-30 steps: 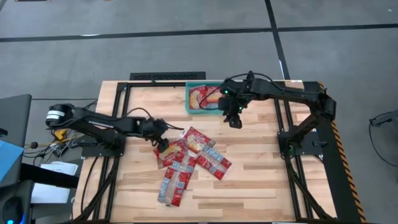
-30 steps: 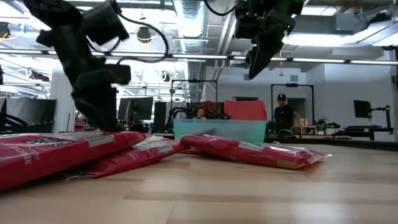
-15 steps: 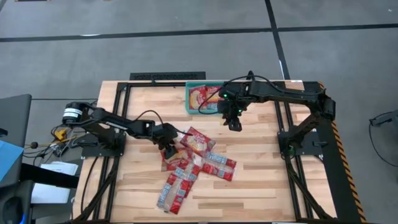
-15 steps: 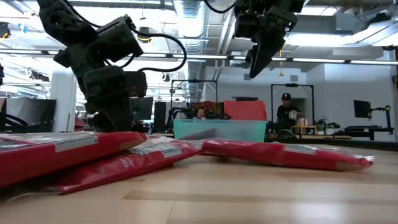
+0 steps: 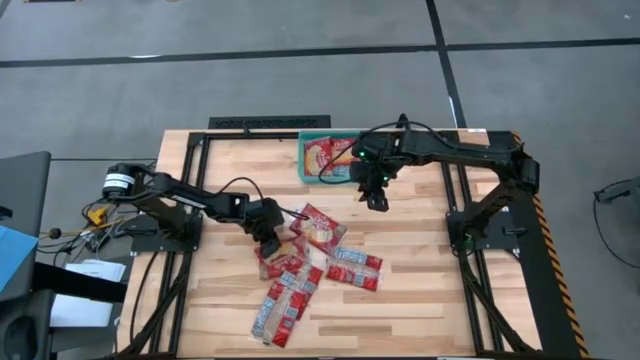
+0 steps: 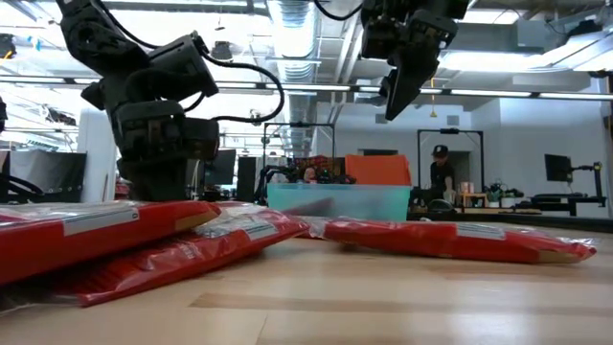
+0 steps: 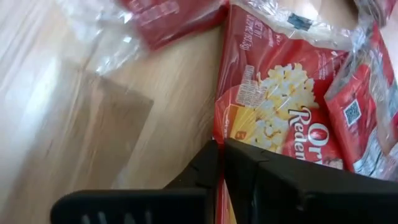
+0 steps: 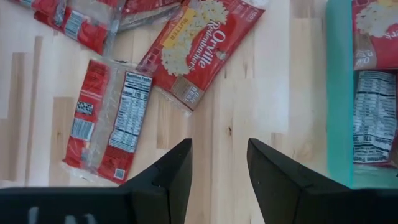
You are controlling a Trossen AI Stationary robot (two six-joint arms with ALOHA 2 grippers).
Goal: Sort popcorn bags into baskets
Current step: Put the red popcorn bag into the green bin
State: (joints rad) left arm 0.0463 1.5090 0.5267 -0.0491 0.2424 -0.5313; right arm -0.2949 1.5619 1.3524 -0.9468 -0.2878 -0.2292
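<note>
The left gripper (image 5: 268,228) sits low at the edge of the popcorn bag pile (image 5: 305,270), its two fingers pressed together with no gap between them; whether a fold of foil is caught there I cannot tell, though its tips lie at the near corner of the squarish Orville Redenbacher packet (image 7: 280,118). The right gripper (image 5: 376,196) hangs above bare wood between the pile and the teal basket (image 5: 304,168), its fingers spread apart and holding nothing. The basket stands just beyond the pile toward the table's far edge and already holds packets (image 8: 375,121). Measured from the pile, the squarish packet lies on its basket-side edge, a long narrow packet (image 5: 354,270) lies on the side nearer the right arm, and more overlap toward the table's front. These packets look light, flat and floppy, with slick foil (likely to slide on the wood and on each other rather than lift cleanly). A pinch on a pale crimped end or a corner overhanging a neighbour seems the surest hold.
</note>
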